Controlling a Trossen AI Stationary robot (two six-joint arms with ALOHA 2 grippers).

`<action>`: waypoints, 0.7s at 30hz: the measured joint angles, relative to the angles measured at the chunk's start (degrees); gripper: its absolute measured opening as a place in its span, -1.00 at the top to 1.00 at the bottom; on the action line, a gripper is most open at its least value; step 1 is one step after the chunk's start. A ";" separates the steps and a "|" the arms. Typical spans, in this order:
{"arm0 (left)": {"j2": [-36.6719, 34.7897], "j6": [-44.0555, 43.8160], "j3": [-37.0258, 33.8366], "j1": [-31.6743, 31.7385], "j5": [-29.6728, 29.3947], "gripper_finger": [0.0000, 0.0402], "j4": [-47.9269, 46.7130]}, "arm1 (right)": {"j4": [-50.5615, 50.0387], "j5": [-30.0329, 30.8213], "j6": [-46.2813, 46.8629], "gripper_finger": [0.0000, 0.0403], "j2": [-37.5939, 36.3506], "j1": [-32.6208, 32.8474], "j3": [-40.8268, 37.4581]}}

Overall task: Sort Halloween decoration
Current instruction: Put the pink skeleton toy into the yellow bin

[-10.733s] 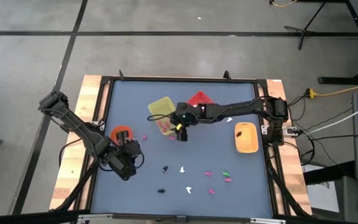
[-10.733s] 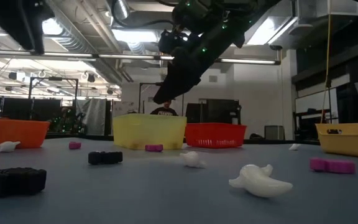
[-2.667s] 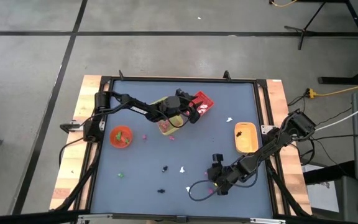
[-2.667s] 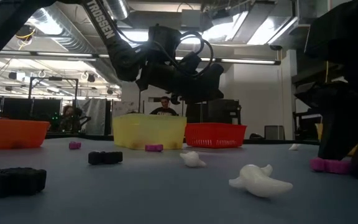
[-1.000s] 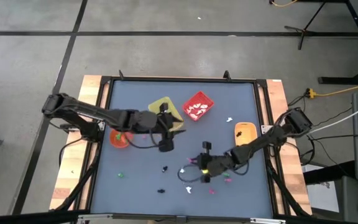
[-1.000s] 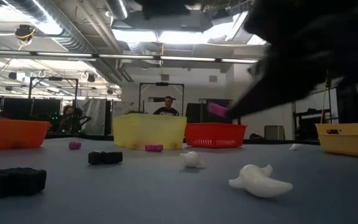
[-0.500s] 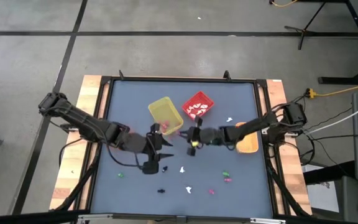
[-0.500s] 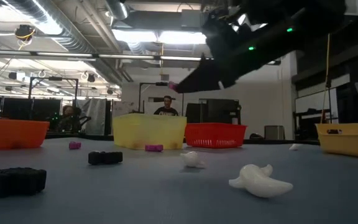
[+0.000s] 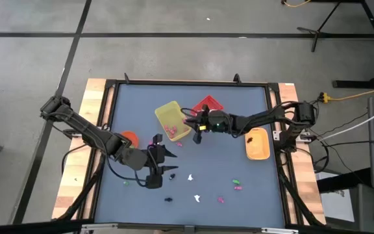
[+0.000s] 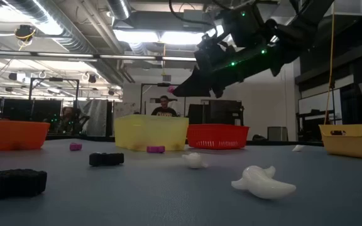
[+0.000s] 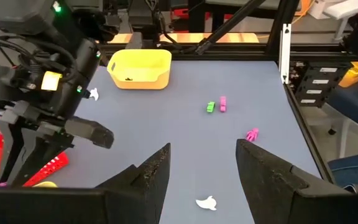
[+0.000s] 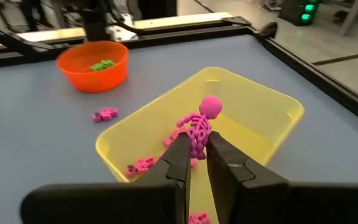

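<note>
While pinched, pink skeleton (image 12: 199, 127) tops right claw (image 12: 196, 151) (over bin) —

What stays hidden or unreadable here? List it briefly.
- Red bin: its contents, high view, covered by the right arm.
- Black trinkets: shapes too small, high view.
- Yellow bin: its contents, low view, hidden by its wall.
- Yellow tray: the dark item inside, left wrist view, too small.

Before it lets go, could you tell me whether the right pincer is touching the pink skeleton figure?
Touching. In the right wrist view the right pincer has both fingers pressed against the pink skeleton figure, holding it up above the yellow bin.
</note>
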 joint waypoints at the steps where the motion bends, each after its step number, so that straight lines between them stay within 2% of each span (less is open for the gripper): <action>1: 0.00 0.00 0.00 0.00 0.00 0.17 -0.02 | 0.88 -1.38 0.01 0.82 0.44 -0.33 0.00; 5: 0.00 0.00 0.00 0.02 -0.07 0.17 -0.05 | 2.10 -4.39 -0.01 0.82 1.49 -0.55 0.04; 21: 0.02 -6.90 -0.02 0.02 0.00 0.17 -6.35 | 2.14 -4.47 -0.03 0.81 2.51 -0.50 0.02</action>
